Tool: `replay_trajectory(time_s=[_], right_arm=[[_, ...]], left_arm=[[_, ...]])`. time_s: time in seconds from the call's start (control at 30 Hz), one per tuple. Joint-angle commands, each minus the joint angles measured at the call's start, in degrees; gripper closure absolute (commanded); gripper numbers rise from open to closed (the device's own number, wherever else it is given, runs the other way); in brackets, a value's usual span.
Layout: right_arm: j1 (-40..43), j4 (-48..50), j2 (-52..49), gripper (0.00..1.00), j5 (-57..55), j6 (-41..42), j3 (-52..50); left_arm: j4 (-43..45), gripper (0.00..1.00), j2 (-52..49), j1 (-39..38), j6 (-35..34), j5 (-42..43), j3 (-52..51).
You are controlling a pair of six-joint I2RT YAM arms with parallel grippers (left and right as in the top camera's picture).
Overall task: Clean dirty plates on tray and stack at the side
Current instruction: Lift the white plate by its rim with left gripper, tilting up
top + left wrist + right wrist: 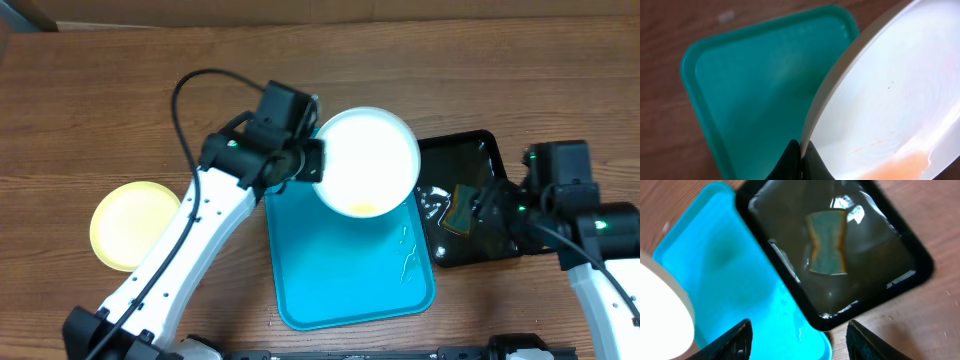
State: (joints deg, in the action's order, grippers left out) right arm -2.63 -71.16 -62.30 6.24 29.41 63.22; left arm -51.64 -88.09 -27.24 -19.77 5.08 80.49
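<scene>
My left gripper (314, 160) is shut on the rim of a white plate (368, 158) and holds it tilted above the far end of the turquoise tray (340, 285). In the left wrist view the black fingers (790, 162) pinch the plate's (890, 85) edge, and orange liquid (902, 166) pools at its low side over the tray (750, 95). A pale yellow plate (133, 226) lies flat on the table at the left. My right gripper (799, 340) hangs open and empty over the near corners of the tray (715, 270) and the black tray.
A glossy black tray (485, 148) holding water and a yellow-green sponge (827, 242) sits right of the turquoise tray. Water drops (408, 255) lie on the turquoise tray's right side. The left arm's black cable loops over the table's far left.
</scene>
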Motion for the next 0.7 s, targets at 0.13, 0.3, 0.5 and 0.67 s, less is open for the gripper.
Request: replay_trajectory(time_s=[0.13, 0.3, 0.5, 0.67], right_arm=[[16.28, -3.89, 0.70, 0.38, 8.76, -7.93, 1.05], [23.43, -6.45, 0.70, 0.37, 9.97, -11.80, 1.03], [23.54, -6.54, 0.70, 0.37, 9.94, -11.89, 1.03], [23.54, -5.86, 0.70, 0.37, 9.90, -11.89, 1.03]], left_arm=[[8.17, 0.96, -10.88, -10.23, -2.54, -11.58, 10.05], [15.63, 0.96, -19.12, -15.89, -1.20, -21.99, 13.49], [20.20, 0.96, -21.70, -23.47, 6.16, -41.81, 14.53], [21.00, 0.96, -21.70, -28.63, 13.77, -52.50, 16.94]])
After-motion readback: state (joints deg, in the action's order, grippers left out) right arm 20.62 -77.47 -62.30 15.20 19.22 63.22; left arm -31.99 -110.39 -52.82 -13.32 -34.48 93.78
